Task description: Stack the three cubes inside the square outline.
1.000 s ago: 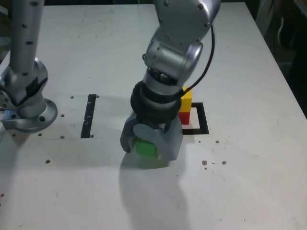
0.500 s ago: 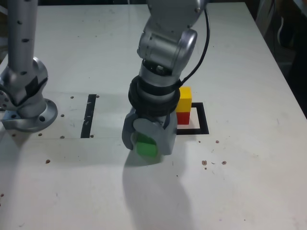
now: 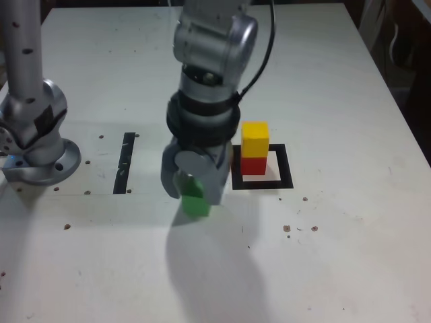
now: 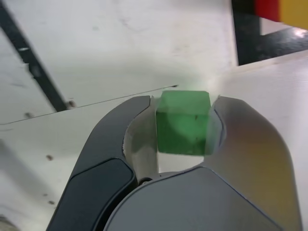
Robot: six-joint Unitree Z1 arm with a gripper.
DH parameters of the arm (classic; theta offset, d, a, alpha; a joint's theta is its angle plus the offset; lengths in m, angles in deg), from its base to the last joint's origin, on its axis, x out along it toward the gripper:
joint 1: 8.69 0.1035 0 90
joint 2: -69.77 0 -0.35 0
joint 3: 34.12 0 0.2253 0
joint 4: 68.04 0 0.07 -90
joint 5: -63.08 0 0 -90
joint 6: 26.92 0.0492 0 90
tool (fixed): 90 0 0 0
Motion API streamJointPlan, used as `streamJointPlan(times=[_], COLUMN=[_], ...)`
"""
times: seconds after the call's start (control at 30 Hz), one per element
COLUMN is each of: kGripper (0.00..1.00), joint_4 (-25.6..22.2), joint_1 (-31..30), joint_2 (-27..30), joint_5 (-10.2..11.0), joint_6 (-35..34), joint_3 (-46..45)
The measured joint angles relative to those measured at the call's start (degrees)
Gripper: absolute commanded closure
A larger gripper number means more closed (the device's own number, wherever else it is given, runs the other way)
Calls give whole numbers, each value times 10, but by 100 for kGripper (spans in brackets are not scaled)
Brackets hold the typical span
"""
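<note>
My gripper (image 3: 192, 192) is shut on the green cube (image 3: 196, 202), which shows clamped between the two curved fingers (image 4: 139, 130) in the wrist view as the green cube (image 4: 184, 121). The cube hangs just above the table, to the exterior view's left of the square outline (image 3: 281, 168). Inside that outline the yellow cube (image 3: 255, 138) sits on top of the red cube (image 3: 253, 165). In the wrist view a corner of the square outline (image 4: 250, 38) shows with the red cube (image 4: 267, 8) and the yellow cube (image 4: 296, 12) at the picture's edge.
A short black tape strip (image 3: 126, 161) lies on the white table at the exterior view's left of the gripper, seen also as the strip (image 4: 33, 67). The arm's grey base (image 3: 34, 134) stands at the far left. Small dark specks (image 3: 300, 229) dot the table.
The gripper has lifted the green cube and swung toward the exterior view's left, uncovering the red and yellow stack. The stack has not moved.
</note>
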Motion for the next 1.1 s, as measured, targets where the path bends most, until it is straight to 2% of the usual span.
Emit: streamJointPlan(times=[0.17, 0.43, 0.57, 0.7, 0.8, 0.97, 1.1], kGripper=[87, 87, 88, 89, 89, 89, 89], joint_4=[-39, -127, -161, -227, -266, -286, -293], joint_1=[0, 0, 0, 0, 6, 35, 57], joint_2=[20, 81, 82, 87, 86, 59, 31], joint_5=[2, 23, 41, 74, 91, 96, 93], joint_6=[0, -7, -7, -4, 8, 34, 53], joint_3=[10, 53, 96, 171, 224, 315, 350])
